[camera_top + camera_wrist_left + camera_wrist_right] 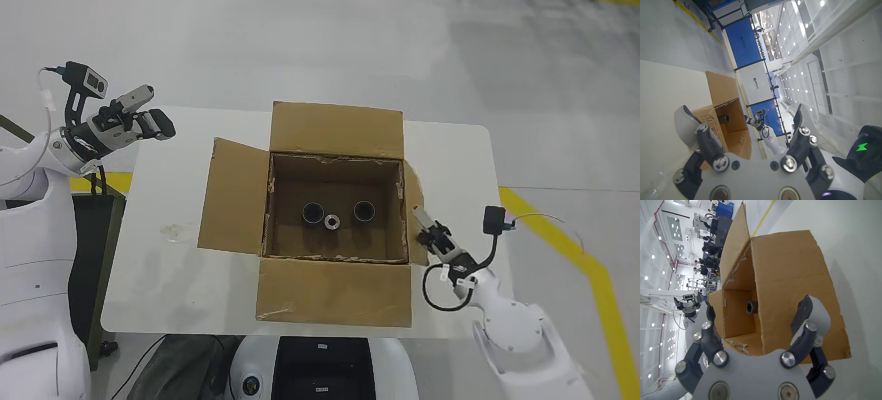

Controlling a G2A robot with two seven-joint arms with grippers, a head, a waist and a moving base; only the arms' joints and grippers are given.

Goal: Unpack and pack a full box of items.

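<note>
Left gripper and right gripper are hovering either side of the box, fingers spread, empty. Three small cylinders are sitting inside.

Your top camera looks straight down on the bench, with the open box centred. The left wrist camera sits well back, facing across the bench at the box's side, with the right arm beyond. The right wrist camera is close to the box and looks inside, with the left arm beyond. All three views share the box's inside.
</note>
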